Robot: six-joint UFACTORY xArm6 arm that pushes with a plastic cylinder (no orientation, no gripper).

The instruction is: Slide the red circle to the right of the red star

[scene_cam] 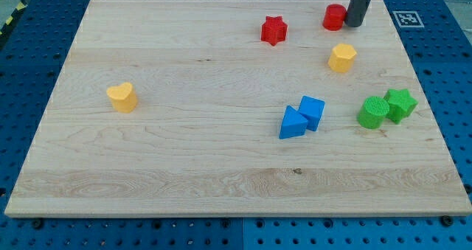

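The red circle (334, 17) sits near the top edge of the wooden board (184, 154), to the right of the red star (273, 30), with a gap between them. My tip (354, 24) stands right against the red circle's right side, touching or nearly touching it. The rod rises out of the view's top.
A yellow hexagon (342, 58) lies just below the red circle. A blue triangle (292, 123) and a blue cube (312, 111) touch at centre right. A green cylinder (373, 112) and a green star (400, 103) touch at the right. A yellow heart (122, 96) lies at the left.
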